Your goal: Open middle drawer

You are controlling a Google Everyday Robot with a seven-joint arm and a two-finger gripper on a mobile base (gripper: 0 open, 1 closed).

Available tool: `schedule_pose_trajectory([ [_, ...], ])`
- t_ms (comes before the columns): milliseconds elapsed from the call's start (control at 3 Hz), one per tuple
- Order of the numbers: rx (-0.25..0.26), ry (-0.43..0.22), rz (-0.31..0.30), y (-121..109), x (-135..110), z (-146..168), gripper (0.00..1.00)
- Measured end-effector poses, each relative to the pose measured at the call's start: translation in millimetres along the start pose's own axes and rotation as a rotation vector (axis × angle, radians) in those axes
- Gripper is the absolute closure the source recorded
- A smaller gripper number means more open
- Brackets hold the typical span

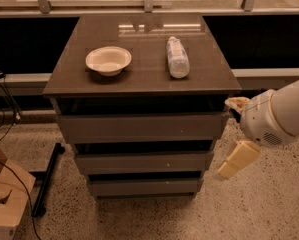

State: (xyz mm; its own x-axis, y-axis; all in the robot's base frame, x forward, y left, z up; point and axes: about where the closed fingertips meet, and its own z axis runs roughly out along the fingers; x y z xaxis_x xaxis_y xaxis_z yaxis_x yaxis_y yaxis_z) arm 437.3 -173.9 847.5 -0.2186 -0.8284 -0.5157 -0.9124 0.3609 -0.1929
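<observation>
Cabinet (144, 74) fills mid-view, w/ three handleless drawers stacked in its front. Top drawer (139, 128) has the tallest, widest panel. My target, the middle drawer (144, 162), sits right under it. It looks shut, w/ a dark gap along its upper edge. Bottom drawer (144, 186) is the narrowest.

My arm (284, 116) comes in from the right. My gripper (229, 136) hangs just off the cabinet's right side, about level w/ the top and middle fronts. Its fingers (236, 160) are spread and holding nothing, and it's clear of the target panel.

Step in hand, imo: the approach, then getting a purchase. No handle, so prob. the best bet is:
- move left, in front of the panel
- slip one finger into the gap over the middle panel's top edge
- pick a spot nearer centre than the right corner, so the box doesn't skew
- pull slow & straight out

Risk: the top front overhangs, so it'd be easy to catch that one instead.

Bowl (108, 60) and bottle (177, 56) sit on top. The bottle lies on its side and could roll if I jolt things.
</observation>
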Motion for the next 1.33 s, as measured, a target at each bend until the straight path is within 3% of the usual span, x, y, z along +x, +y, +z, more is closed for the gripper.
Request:
schedule_pose_trajectory([
  [333, -0.027, -0.047, 0.015, -0.1, 15.3, 45.7, 0.00],
  [667, -0.024, -0.049, 0.018, -1.8, 16.7, 48.6, 0.00],
  [1000, -0.003, -0.005, 0.046, 4.6, 18.7, 67.1, 0.00],
  [1333, 0.020, 0.020, 0.079, 21.3, 24.3, 108.9, 0.00],
])
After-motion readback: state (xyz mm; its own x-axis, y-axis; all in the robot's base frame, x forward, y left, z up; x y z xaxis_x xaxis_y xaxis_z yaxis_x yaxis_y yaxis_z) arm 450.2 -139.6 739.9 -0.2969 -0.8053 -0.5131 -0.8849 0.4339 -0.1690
